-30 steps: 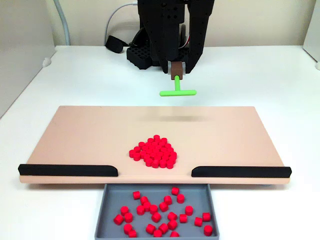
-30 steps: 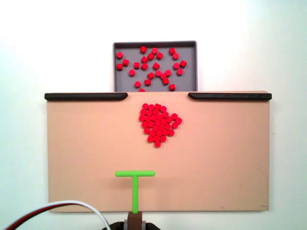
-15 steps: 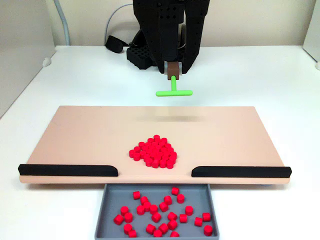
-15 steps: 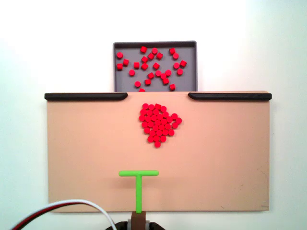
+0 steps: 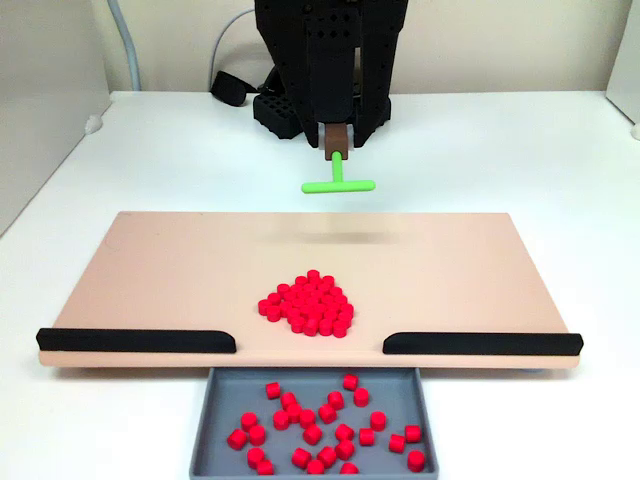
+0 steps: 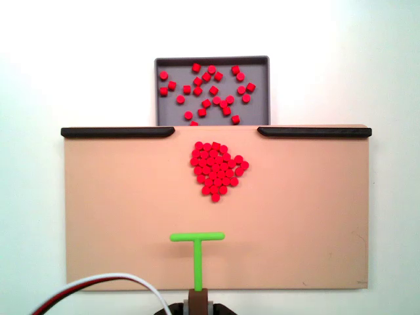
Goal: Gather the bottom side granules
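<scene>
Both fixed views show your gripper clenched on the green T-stick, while the granules sit clustered mid-board near the gap, probably light and rolly, so push them, don't pinch.

Ahead of your pincer the granules sit clustered on the board; beyond them, past the board's far edge, loose pellets lie in the tray.
</scene>
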### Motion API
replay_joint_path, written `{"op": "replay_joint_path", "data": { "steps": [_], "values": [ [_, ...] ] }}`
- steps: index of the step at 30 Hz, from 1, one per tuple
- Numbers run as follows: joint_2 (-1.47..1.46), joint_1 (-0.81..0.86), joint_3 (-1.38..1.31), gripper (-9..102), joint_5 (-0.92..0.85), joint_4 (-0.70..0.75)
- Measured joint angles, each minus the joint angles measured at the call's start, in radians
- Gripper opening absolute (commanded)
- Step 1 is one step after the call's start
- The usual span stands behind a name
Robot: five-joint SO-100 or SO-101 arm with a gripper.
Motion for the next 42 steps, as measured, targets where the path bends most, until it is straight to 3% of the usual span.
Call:
{"op": "replay_joint_path", "data": {
  "steps": [26, 42],
  "values": [
    [0.000, 0.064, 0.241, 0, -0.035, -0.295],
    [-0.063, 0.067, 0.241, 0, -0.034, -0.351]
  ]
}}
